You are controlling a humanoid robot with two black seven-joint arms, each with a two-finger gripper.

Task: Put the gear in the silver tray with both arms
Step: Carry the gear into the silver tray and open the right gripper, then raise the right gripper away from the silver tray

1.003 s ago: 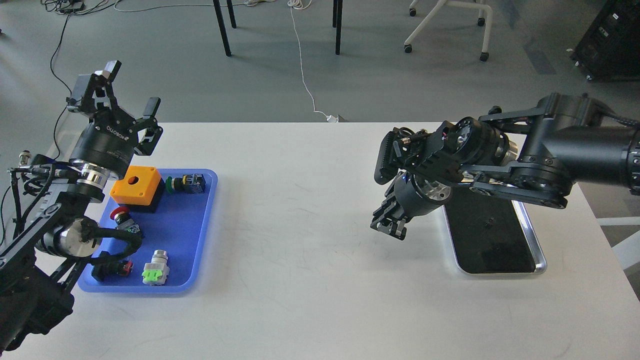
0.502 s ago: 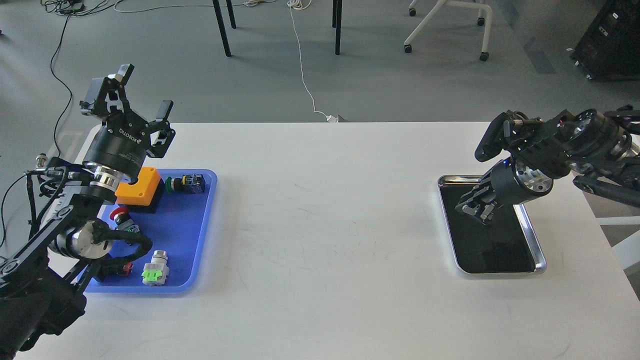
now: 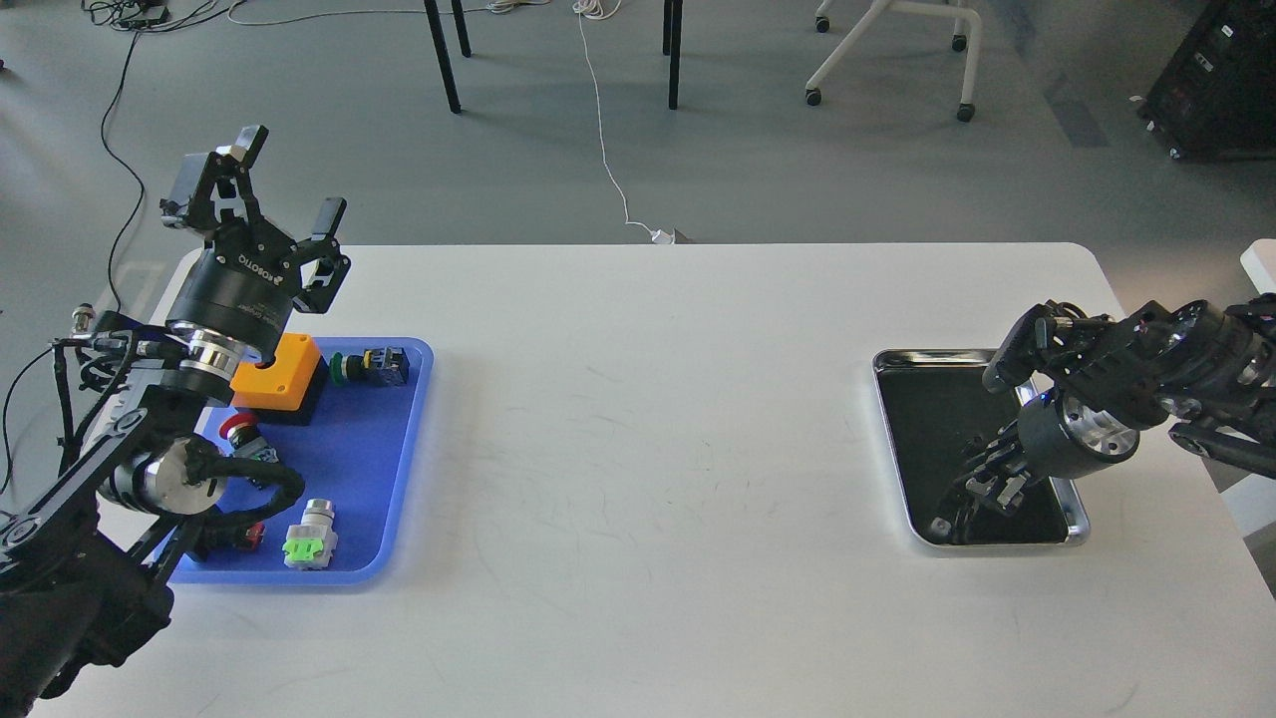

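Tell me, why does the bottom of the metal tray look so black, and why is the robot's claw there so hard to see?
Head view: the silver tray has a mirror-like floor reflecting something dark, while its rim catches bright light. The right gripper is black against that dark floor, so its fingers blur together.

Between the blue tray (image 3: 399,469) and the silver tray (image 3: 890,429) your desk (image 3: 648,449) lies open; the right pincer (image 3: 982,489) crowds the silver tray's near end.
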